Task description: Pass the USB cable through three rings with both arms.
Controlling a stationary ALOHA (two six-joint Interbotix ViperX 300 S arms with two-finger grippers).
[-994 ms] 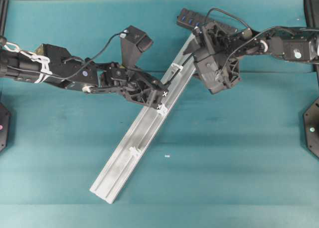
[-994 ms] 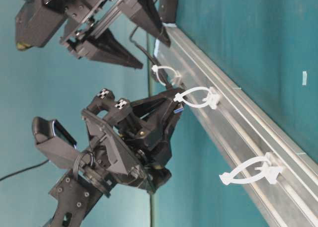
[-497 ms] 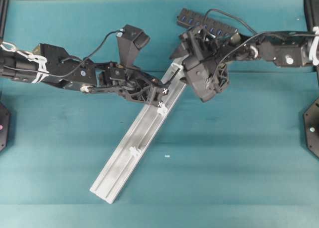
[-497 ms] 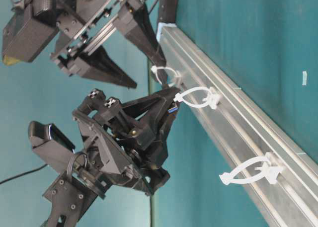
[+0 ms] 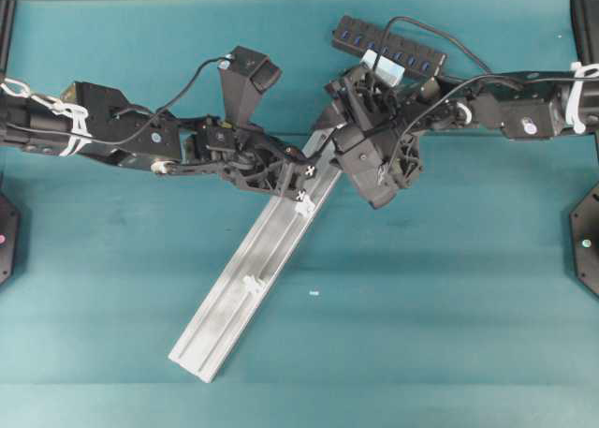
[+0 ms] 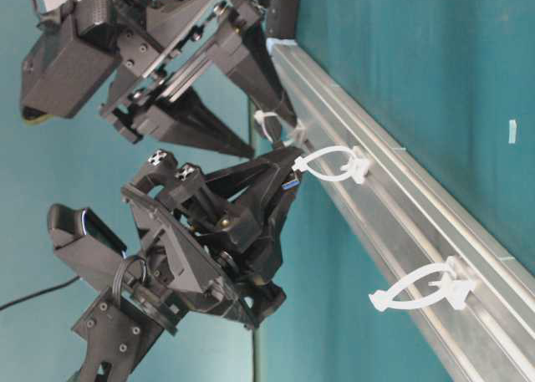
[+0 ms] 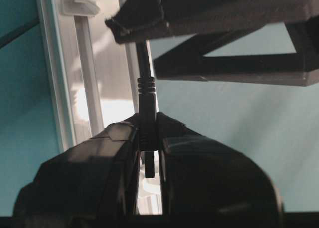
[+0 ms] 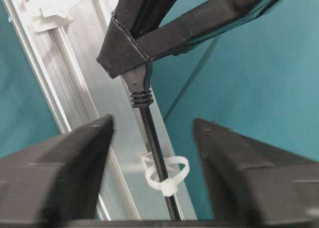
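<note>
Ribbed black USB cable plug pinched in left gripper; right gripper apparently spread, straddling cord.

The rail under me is bare silver metal, brushed along its length and bright enough to throw glare. The rings clipped on it are milky, half-clear plastic, smooth and thin. My left gripper is black plastic, matt with a faint sheen on its rounded edges; my right gripper has the same dull black finish. The cable is black rubbery cord, smooth, with a ribbed collar behind the plug. The table is flat matt teal. At twelve o'clock the hub is matt black plastic.
</note>
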